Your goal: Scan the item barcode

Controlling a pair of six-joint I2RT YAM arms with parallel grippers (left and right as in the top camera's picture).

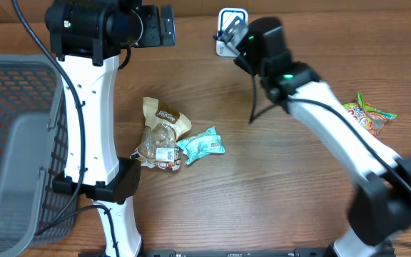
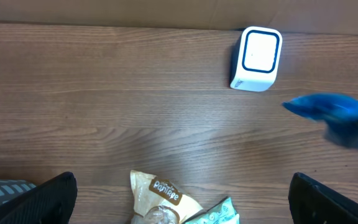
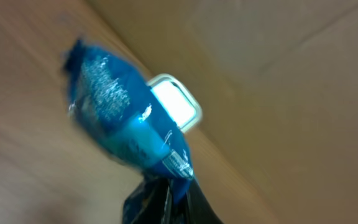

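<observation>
A blue shiny packet (image 3: 120, 121) hangs in the air, and my right gripper (image 3: 176, 183) is shut on its lower edge. Just behind the packet stands the white scanner (image 3: 178, 102) with its blue-outlined window. The overhead view puts my right gripper (image 1: 232, 34) directly over the scanner (image 1: 232, 16) at the table's far edge. In the left wrist view the scanner (image 2: 257, 51) stands upright and the blue packet (image 2: 328, 111) is a blur to its lower right. My left gripper (image 2: 182, 186) is open and empty, high above the table.
A brown snack bag (image 1: 164, 114), a clear bag of cookies (image 1: 161, 151) and a teal packet (image 1: 202, 145) lie together mid-table. A colourful candy packet (image 1: 368, 116) lies at the right. A grey mesh basket (image 1: 13, 143) stands at the left edge.
</observation>
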